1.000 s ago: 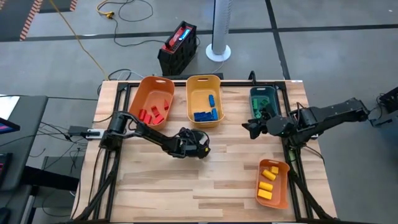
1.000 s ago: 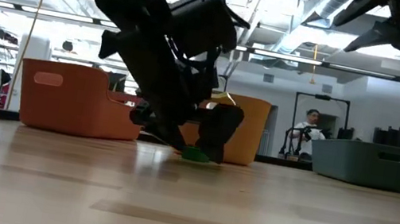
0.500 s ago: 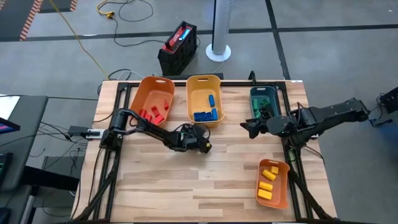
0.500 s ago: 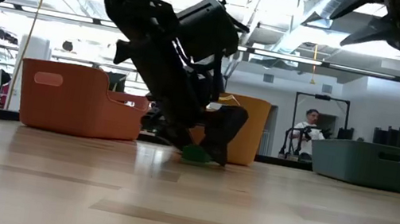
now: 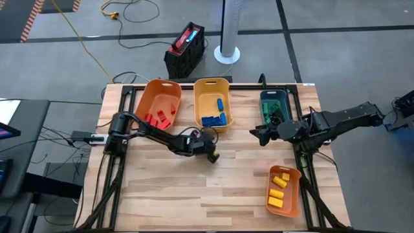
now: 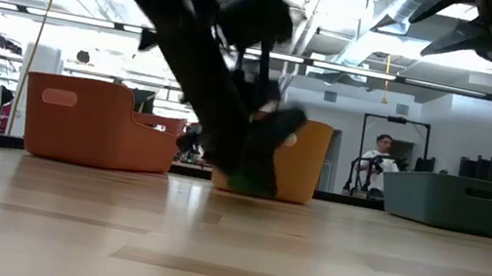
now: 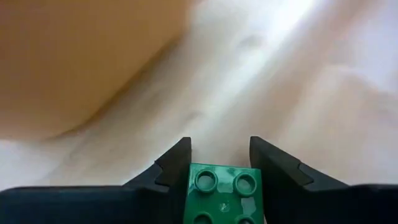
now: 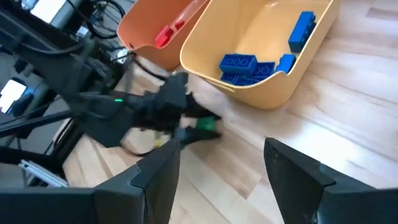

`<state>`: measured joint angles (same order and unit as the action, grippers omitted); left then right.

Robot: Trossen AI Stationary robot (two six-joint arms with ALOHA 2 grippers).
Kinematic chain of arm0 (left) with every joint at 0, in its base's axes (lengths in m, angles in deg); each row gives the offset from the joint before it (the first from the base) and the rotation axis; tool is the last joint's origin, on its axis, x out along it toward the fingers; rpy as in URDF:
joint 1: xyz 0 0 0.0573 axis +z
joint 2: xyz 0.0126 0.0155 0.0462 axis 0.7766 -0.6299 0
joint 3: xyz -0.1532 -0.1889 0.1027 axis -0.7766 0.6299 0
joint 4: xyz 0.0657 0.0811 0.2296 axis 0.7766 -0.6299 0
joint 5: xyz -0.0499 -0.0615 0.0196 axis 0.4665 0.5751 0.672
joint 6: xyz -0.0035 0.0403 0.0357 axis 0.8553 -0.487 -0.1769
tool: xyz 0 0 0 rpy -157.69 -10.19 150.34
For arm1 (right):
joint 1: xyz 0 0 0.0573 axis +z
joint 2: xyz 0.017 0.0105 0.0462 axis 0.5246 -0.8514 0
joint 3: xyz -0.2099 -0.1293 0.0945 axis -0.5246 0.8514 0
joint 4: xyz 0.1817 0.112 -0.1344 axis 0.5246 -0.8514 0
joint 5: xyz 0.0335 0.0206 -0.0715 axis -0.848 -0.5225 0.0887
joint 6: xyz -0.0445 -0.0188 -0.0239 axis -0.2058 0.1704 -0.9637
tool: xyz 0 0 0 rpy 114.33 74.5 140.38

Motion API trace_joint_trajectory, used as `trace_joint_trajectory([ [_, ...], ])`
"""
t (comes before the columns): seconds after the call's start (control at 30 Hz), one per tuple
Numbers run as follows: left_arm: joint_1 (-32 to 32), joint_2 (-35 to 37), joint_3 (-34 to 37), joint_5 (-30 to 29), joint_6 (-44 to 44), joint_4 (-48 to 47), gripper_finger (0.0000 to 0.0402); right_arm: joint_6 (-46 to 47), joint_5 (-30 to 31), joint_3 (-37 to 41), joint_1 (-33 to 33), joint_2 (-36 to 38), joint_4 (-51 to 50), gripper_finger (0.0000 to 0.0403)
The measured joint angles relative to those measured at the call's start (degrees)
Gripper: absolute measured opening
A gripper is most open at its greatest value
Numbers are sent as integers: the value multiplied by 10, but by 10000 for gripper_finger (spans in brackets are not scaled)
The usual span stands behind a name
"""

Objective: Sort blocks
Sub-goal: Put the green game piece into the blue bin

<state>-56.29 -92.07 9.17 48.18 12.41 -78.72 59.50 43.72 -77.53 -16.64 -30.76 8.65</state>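
My left gripper point(image 5: 210, 155) is near the table's middle, just in front of the yellow bin point(image 5: 212, 103), and is shut on a small green block point(image 7: 222, 190). The same green block point(image 8: 205, 124) shows in the right wrist view and, blurred, as the green block point(image 6: 244, 182) in the low view. My right gripper point(image 5: 255, 134) hangs open and holds nothing, high above the table beside the teal bin point(image 5: 273, 103). My left gripper pinches the green block's two opposite side walls point(image 7: 189, 186) between its two fingers, studs facing the wrist camera. The fingers slant down from the table's left. In the low view the block is still low at the tabletop, though blur hides any gap.
An orange bin point(image 5: 160, 107) with red blocks and the yellow bin with blue blocks point(image 5: 213, 120) stand at the far edge. An orange bin point(image 5: 284, 189) with yellow blocks lies near the right front. Bare wood lies in front of my left gripper.
My left gripper has shut on the green block, which lay on the table between its open fingers. It has then turned a little, with the block still low at the wood. My right arm has kept still.
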Motion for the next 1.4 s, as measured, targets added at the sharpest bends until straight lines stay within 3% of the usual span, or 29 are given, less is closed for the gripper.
trace_joint_trajectory([
  [0.17, -9, 60, 0, 9, -83, 12, 132, 12, -57, 0, 0, 0, 2, 244],
  [0.33, -38, 97, 0, -6, -312, 63, 134, 30, -102, 1, 1, -23, 18, 244],
  [0.47, -56, 103, 0, -15, -500, 124, 144, 10, -111, 1, 1, -66, 123, 244],
  [0.53, -64, 103, 0, -30, -550, 145, 145, 2, -112, 1, -2, -92, 167, 244],
  [0.73, -77, 103, 0, -114, -593, 204, 141, 15, -123, 1, -7, -163, 233, 244],
  [1.17, -91, 103, -1, -101, -595, 272, 141, -35, -102, 0, 12, -202, 273, 244],
  [1.4, -101, 104, -1, -96, -597, 273, 141, -30, -95, 0, -1, -194, 193, 244],
])
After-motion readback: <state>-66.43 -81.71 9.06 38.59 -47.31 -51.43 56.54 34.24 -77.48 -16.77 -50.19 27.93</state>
